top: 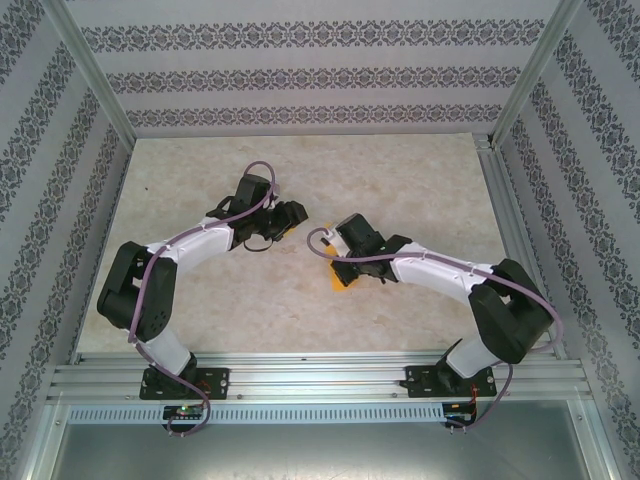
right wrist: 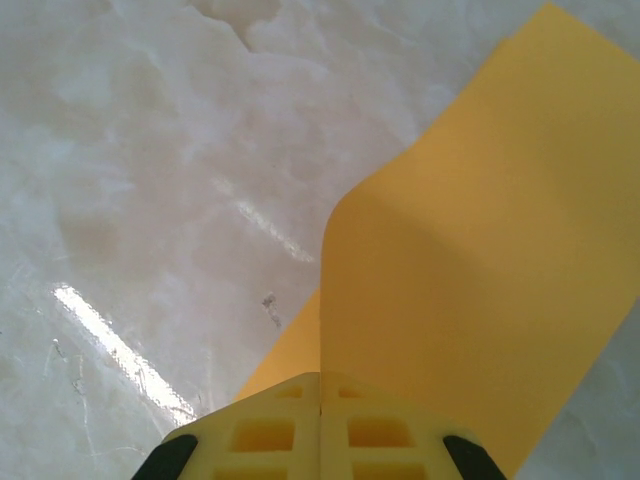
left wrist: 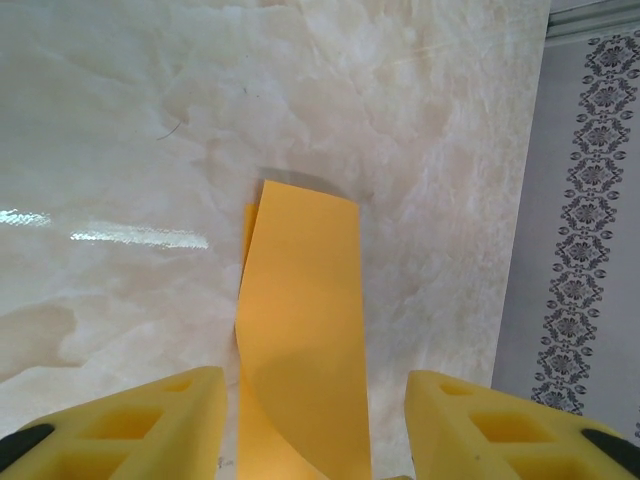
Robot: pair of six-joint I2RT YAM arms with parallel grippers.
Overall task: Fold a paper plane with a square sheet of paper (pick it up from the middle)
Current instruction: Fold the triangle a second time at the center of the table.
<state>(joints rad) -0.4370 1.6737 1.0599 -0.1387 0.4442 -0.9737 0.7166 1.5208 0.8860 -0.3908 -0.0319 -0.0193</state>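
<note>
Jaws of the right gripper (right wrist: 320, 382) are pressing together on the square sheet of paper (right wrist: 470, 250), pinching its near part. Beyond them the orange-yellow sheet is curving and reaching away to the upper right over the marbled surface (right wrist: 150, 150). Jaws of the left gripper (left wrist: 315, 380) are standing apart. A folded strip of the paper is showing in their gap, touching neither finger and running away across the surface. From above, the sheet is peeking out beside the right jaws, near mid-surface.

White-shelled arms (top: 190, 243) with black joints (top: 130, 285), a mauve cable (top: 150, 292) along each, and yellow fingers (left wrist: 150, 420) with square pockets.
</note>
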